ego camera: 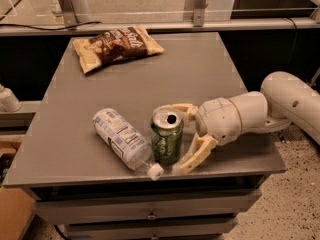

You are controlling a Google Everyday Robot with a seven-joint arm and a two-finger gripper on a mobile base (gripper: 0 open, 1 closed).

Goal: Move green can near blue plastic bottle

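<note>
The green can (pixel 167 139) stands upright near the front edge of the grey table (pixel 200 69). It is a small drink can with a dark green body, pale swirly markings and a silver top with a dark drinking hole. Just to its left lies the blue plastic bottle (pixel 121 139), on its side. The bottle is clear, with a pale blue-white printed label and a white cap that points toward the table's front edge. The can's lower part is touching or almost touching the bottle's neck end; I cannot tell which.

The gripper (pixel 180 138) reaches in from the right on a cream-coloured arm. Its two fingers are spread wide, one behind the can's top and one at the front right of the can's base. The can sits between them without being clamped.

There is one can, one bottle and one tan and brown snack bag (pixel 117 45), which lies at the far left of the table, well apart from the others.
</note>
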